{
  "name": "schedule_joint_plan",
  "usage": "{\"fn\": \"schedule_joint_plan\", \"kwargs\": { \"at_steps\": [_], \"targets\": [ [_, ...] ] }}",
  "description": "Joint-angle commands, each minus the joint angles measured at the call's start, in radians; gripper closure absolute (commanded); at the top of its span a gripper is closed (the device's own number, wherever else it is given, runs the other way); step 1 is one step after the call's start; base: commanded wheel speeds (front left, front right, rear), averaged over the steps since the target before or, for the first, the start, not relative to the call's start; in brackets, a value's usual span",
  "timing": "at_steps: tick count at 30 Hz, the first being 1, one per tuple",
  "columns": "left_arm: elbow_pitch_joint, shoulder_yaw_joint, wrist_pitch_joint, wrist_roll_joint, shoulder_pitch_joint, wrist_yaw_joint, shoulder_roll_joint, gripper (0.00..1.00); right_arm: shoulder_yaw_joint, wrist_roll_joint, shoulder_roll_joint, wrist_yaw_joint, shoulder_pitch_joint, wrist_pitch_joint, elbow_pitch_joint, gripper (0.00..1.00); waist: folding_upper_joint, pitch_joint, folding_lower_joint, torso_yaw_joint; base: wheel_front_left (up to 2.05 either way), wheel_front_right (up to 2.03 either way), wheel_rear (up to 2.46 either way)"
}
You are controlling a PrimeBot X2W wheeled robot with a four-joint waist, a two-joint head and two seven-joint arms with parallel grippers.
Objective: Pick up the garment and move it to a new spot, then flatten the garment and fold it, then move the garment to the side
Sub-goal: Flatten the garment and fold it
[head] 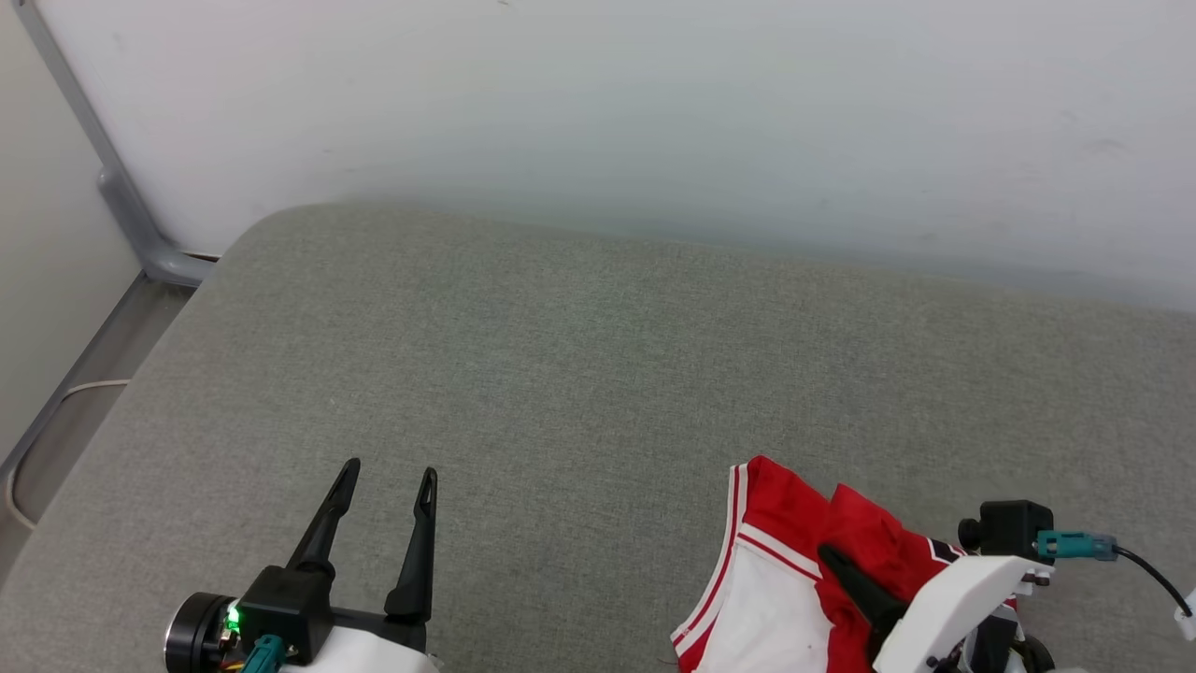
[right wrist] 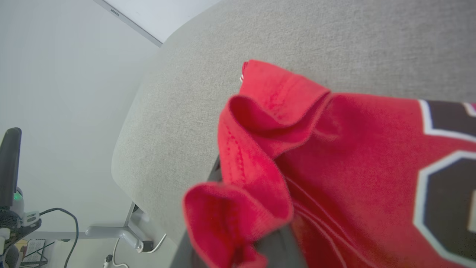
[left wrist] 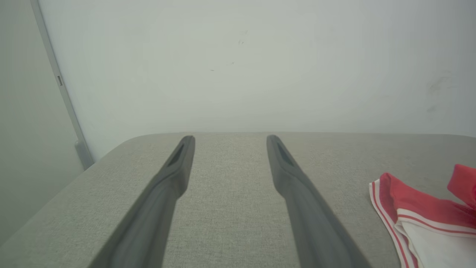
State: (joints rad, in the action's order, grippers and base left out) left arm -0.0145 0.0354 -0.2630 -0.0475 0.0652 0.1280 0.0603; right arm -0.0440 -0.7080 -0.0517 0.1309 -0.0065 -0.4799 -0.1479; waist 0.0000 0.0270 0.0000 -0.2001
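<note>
- Work surface (head: 561, 374): broad pad covered in grey woven cloth, with a rounded far-left corner. It stands against a pale wall (head: 654, 93).
- A grey metal post (head: 121, 196) runs down the wall at the far left. A pale cable (head: 56, 402) lies on the floor beside it.
- The garment (head: 794, 523) sits at the near right of the pad, bunched rather than flat. Its lower part is cut off by the bottom edge of the head view.
- Garment detail, head view: red body, a white panel toward the robot's left, red-and-white striped trim along that edge.
- Left wrist view: the garment (left wrist: 420, 208) shows at the right edge, with striped trim, a red band and white cloth below. It is well apart from that arm's fingers.
- Right wrist view: the garment (right wrist: 334, 149) is close to the lens. A red hem is folded over on itself into two loose loops. Black lettering with a white outline shows at the right edge.
- Left gripper (head: 391, 467): low at the near left, fingers spread wide and pointing away across the bare pad, nothing between them.
- In its own wrist view, the left gripper (left wrist: 229, 137) shows the same wide gap, with grey cloth surface under and between the fingers.
- Right gripper (head: 841, 565): at the near right corner, on the garment, with one dark finger lying across the red cloth.
- Its fingers (right wrist: 277, 247) are mostly buried under the red folds in the right wrist view. They are pressed together and pinch a bunch of the red hem.
- How far the pinched fold stands off the pad I cannot tell.
</note>
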Motion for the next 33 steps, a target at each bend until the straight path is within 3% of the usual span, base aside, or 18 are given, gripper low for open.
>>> {"fn": "schedule_joint_plan", "kwargs": {
  "at_steps": [1,6,8,9,16,25,29,33],
  "targets": [
    [-0.004,-0.001,-0.002,0.0,-0.011,0.0,0.002,0.0,-0.014,-0.02,0.002,-0.001,-0.036,0.045,-0.045,1.0,0.0,-0.003,0.0,-0.006,0.0,0.0,0.0],
    [-0.011,0.001,-0.002,0.0,-0.012,0.002,0.001,0.0,-0.05,-0.002,0.002,-0.001,-0.1,0.133,-0.185,1.0,0.0,-0.008,0.0,-0.017,0.0,0.0,0.0],
    [-0.012,0.001,-0.002,-0.001,-0.011,0.002,0.0,0.0,-0.06,0.015,0.002,-0.001,-0.12,0.151,-0.23,0.57,0.0,-0.01,0.0,-0.021,0.0,0.0,0.0],
    [-0.013,0.0,-0.002,-0.001,-0.011,0.002,0.0,0.0,-0.067,0.018,0.002,-0.001,-0.127,0.157,-0.247,0.0,0.0,-0.01,0.0,-0.022,0.0,0.0,0.0],
    [-0.018,-0.014,-0.002,-0.004,0.0,0.002,-0.002,0.0,-0.14,-0.032,0.002,-0.001,-0.153,0.169,-0.267,0.0,0.0,-0.004,0.0,-0.018,0.0,0.0,0.0],
    [-0.018,-0.025,-0.002,-0.005,0.008,0.003,-0.004,0.0,-0.231,-0.091,0.002,-0.001,-0.13,0.127,-0.121,0.0,0.0,0.016,0.0,0.005,0.0,0.0,0.0],
    [-0.011,-0.025,-0.002,-0.006,0.011,0.003,-0.006,0.0,-0.216,-0.058,0.002,-0.001,-0.148,0.113,-0.053,0.0,0.0,0.021,0.0,0.02,0.0,0.0,0.0],
    [0.0,-0.023,-0.002,-0.009,0.008,0.003,-0.007,0.0,-0.164,0.136,0.002,-0.001,-0.199,0.081,0.034,0.0,0.0,0.019,0.0,0.047,0.0,0.0,0.0]
  ]
}}
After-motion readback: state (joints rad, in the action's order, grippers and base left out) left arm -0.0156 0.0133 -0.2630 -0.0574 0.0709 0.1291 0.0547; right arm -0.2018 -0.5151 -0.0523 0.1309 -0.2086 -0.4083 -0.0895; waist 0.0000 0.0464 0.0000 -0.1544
